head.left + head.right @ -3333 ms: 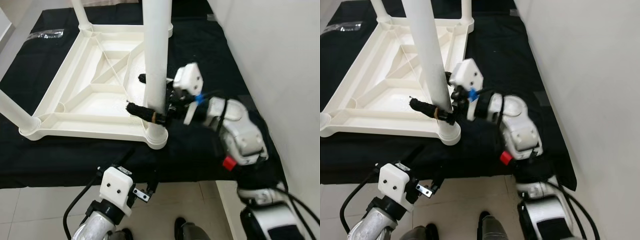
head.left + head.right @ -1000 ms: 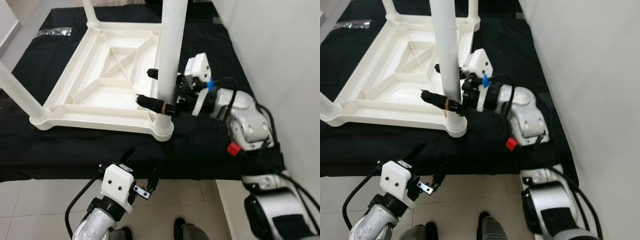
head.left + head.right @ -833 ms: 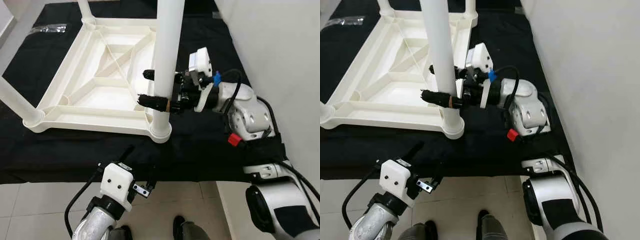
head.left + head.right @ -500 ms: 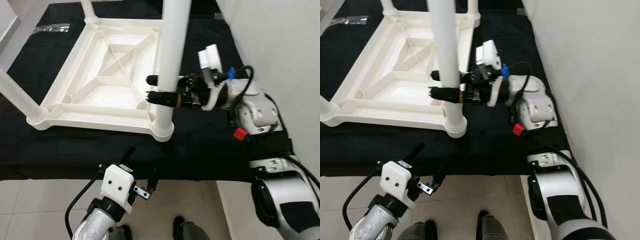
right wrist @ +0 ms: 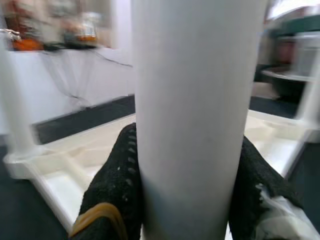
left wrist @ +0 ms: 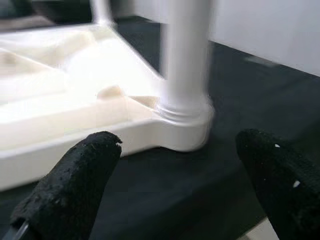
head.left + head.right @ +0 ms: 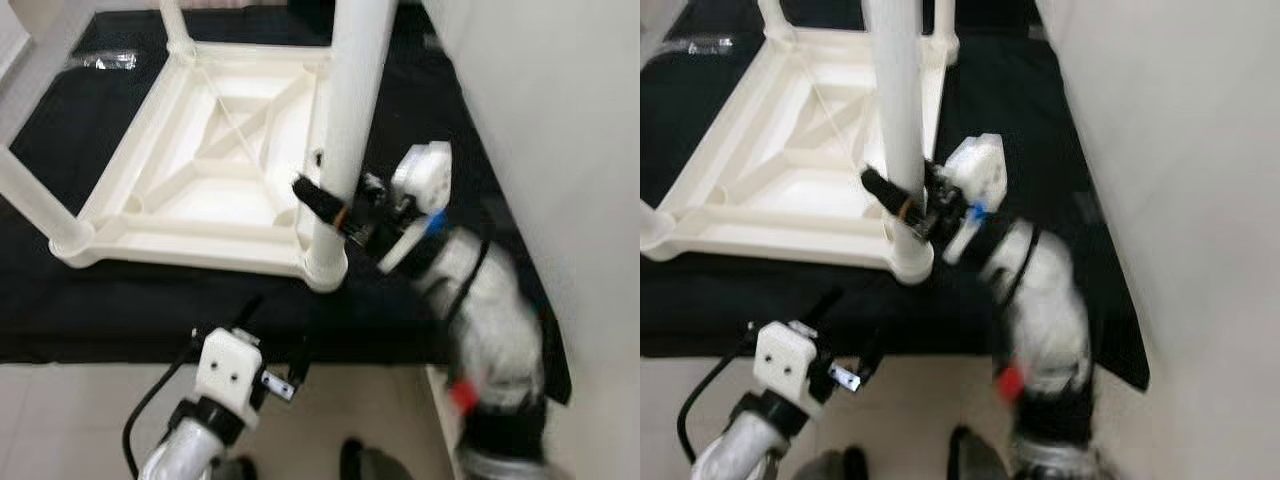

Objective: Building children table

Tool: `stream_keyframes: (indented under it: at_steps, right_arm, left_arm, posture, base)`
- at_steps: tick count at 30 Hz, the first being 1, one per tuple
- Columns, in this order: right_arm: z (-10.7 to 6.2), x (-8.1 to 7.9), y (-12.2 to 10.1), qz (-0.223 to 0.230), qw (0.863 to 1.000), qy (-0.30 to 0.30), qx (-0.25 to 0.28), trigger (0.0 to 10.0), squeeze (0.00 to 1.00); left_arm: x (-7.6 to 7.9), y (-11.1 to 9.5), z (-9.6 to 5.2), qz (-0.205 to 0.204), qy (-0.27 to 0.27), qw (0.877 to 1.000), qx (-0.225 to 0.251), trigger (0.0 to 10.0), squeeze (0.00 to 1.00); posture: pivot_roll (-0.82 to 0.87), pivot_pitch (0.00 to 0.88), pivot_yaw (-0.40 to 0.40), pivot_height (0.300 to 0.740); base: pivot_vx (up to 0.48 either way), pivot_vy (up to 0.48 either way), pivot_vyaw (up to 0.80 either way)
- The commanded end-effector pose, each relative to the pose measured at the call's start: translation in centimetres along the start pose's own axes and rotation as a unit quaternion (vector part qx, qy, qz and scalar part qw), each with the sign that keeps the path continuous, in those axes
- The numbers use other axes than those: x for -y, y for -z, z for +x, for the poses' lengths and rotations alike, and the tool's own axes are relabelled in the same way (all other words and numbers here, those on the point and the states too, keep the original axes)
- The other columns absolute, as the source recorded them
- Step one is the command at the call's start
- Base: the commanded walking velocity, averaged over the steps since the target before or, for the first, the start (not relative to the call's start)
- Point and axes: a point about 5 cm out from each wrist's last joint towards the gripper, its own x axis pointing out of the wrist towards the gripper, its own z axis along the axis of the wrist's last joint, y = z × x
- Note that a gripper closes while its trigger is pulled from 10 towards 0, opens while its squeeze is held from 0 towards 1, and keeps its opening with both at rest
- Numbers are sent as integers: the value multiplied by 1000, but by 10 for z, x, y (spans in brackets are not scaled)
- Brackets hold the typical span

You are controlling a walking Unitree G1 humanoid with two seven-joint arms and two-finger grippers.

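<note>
With the right gripper (image 7: 330, 205) fingers clenched round the near leg (image 7: 345, 130) of the upturned table (image 7: 200, 170) – left gripper (image 6: 175, 190) fingers released – the leg could be levered askew in its socket (image 7: 325, 265) by any sideways pull.

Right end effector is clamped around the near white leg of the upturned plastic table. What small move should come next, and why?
Probably turn the white plastic table leg in its round corner socket to screw it in. The right end effector grips the leg just above that socket, and the leg stands upright in it on the upturned white plastic table. Whether it is fully seated cannot be told. The left end effector hangs open at the black-covered surface's edge.
</note>
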Motion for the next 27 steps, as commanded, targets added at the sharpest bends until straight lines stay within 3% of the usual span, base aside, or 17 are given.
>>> stream_keyframes:
  at_steps: [1, 6, 7, 8, 10, 11, 12, 16, 17, 19, 20, 21, 23, 24, 25, 26, 27]
  right_arm:
    - [-16, -5, 60, 2, 982, 16, -188, 0, 0]
    - [-1, -6, 56, -8, 984, -6, -176, 0, 0]
    - [5, -6, 55, -5, 985, -7, -171, 8157, 0]
    - [9, -9, 51, 3, 986, -1, -166, 10000, 0]
    - [12, -11, 48, 8, 987, 5, -162, 10000, 0]
    - [16, -12, 46, 40, 987, -1, -156, 10000, 1000]
    - [18, -14, 44, 72, 986, -4, -152, 10000, 1000]
    - [25, -10, 38, 77, 989, -21, -123, 10000, 1000]
    - [30, -10, 31, 71, 991, -65, -94, 10000, 1000]
    - [33, -10, 26, 66, 990, -97, -73, 10000, 1000]
    - [37, -8, 21, 53, 986, -150, -50, 10000, 1000]
    - [37, -8, 21, 53, 986, -150, -50, 10000, 1000]
    - [40, -3, 12, 48, 973, -226, -20, 10000, 953]
    - [41, 2, 6, 47, 962, -271, -1, 10000, 0]
    - [43, 8, 0, 39, 950, -309, 13, 10000, 0]
    - [43, 8, 0, 39, 950, -309, 13, 10000, 0]
    - [46, 18, -7, -1, 930, -368, 20, 10000, 0]
  left_arm:
    - [-1, 5, -3, -2, 4, 1000, -17, 10000, 0]
    - [-2, 7, -2, -3, 7, 1000, -20, 10000, 0]
    - [-3, 8, -2, -2, 5, 1000, -20, 10000, 0]
    - [-3, 8, -2, 0, 2, 1000, -20, 10000, 0]
    - [-4, 7, -2, 2, -2, 1000, -20, 10000, 0]
    - [-5, 7, -2, 4, -6, 1000, -20, 10000, 0]
    - [-5, 7, -2, 5, -8, 1000, -20, 10000, 0]
    - [-6, 7, -2, 6, -9, 1000, -19, 10000, 0]
    - [-6, 7, -2, 6, -8, 1000, -20, 10000, 0]
    - [-6, 7, -2, 6, -8, 1000, -20, 10000, 0]
    - [-6, 7, -1, 5, -7, 1000, -20, 10000, 0]
    - [-6, 7, -1, 5, -7, 1000, -20, 10000, 0]
    - [-5, 6, -1, 5, -5, 1000, -20, 10000, 0]
    - [-4, 6, 0, 4, -4, 1000, -20, 10000, 0]
    - [-4, 6, 0, 4, -3, 1000, -19, 10000, 0]
    - [-4, 6, 0, 4, -3, 1000, -19, 10000, 0]
    - [-4, 6, 0, 4, -3, 1000, -20, 10000, 0]
  posture:
    - [-5, 300, 15, 740]
    - [23, 287, -2, 740]
    - [29, 284, -6, 740]
    - [31, 283, -8, 740]
    - [34, 283, -10, 740]
    - [40, 283, -13, 740]
    - [41, 283, -14, 740]
    - [44, 282, -16, 740]
    - [47, 279, -15, 740]
    - [47, 279, -15, 740]
    - [55, 277, -14, 740]
    - [55, 277, -14, 740]
    - [64, 275, -13, 740]
    - [70, 276, -13, 740]
    - [70, 276, -13, 740]
    - [70, 276, -13, 740]
    - [75, 275, -13, 740]
  base:
    - [0, 0, 0]
    - [0, 0, 0]
    - [0, 0, 0]
    - [0, 0, 0]
    - [0, 0, 0]
    - [0, 0, 0]
    - [0, 0, 0]
    - [0, 0, 0]
    - [0, 0, 0]
    - [0, 0, 0]
    - [0, 0, 0]
    - [0, 0, 0]
    - [0, 0, 0]
    - [0, 0, 0]
    - [0, 0, 0]
    - [0, 0, 0]
    - [0, 0, 0]
